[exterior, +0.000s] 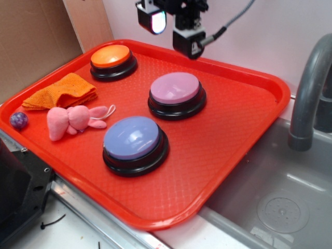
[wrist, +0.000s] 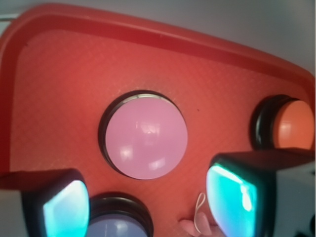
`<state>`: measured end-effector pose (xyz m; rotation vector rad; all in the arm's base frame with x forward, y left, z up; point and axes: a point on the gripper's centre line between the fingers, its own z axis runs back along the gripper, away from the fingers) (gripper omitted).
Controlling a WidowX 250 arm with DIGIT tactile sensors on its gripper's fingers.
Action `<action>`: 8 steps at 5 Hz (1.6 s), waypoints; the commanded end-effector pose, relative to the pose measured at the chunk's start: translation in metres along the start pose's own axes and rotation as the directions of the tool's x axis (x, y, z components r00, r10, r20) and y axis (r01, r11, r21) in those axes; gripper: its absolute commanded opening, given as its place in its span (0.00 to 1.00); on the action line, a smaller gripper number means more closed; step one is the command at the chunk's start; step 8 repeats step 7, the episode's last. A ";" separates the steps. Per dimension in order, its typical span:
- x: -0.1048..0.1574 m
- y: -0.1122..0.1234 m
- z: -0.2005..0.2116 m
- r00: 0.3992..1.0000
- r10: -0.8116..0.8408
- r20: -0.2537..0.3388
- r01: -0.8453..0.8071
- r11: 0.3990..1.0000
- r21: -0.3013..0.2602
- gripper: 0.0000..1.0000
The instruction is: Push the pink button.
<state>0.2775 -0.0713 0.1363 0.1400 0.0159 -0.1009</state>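
The pink button (exterior: 175,88), a pale pink-lilac dome on a black round base, stands near the middle of the red tray (exterior: 236,135). My gripper (exterior: 174,36) hangs high above the button and well clear of it. In the wrist view the pink button (wrist: 145,136) lies centred below, just ahead of the gap of the gripper (wrist: 148,202). Its two glowing fingers (wrist: 232,192) stand wide apart, so it is open with nothing between them.
A blue-lavender button (exterior: 134,137) sits in front of the pink one and an orange button (exterior: 111,55) at the tray's far left. A pink plush bunny (exterior: 72,120), an orange cloth (exterior: 62,91) and a small purple ball (exterior: 19,120) lie at the left. A sink (exterior: 280,207) with a grey faucet (exterior: 306,104) is at the right.
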 end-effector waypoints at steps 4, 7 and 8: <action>-0.027 0.009 0.045 0.996 0.065 0.056 -0.066 0.998 0.004 1.00; -0.043 0.011 0.068 0.984 0.033 0.175 -0.047 0.996 0.073 1.00; -0.043 0.011 0.068 0.984 0.033 0.175 -0.047 0.996 0.073 1.00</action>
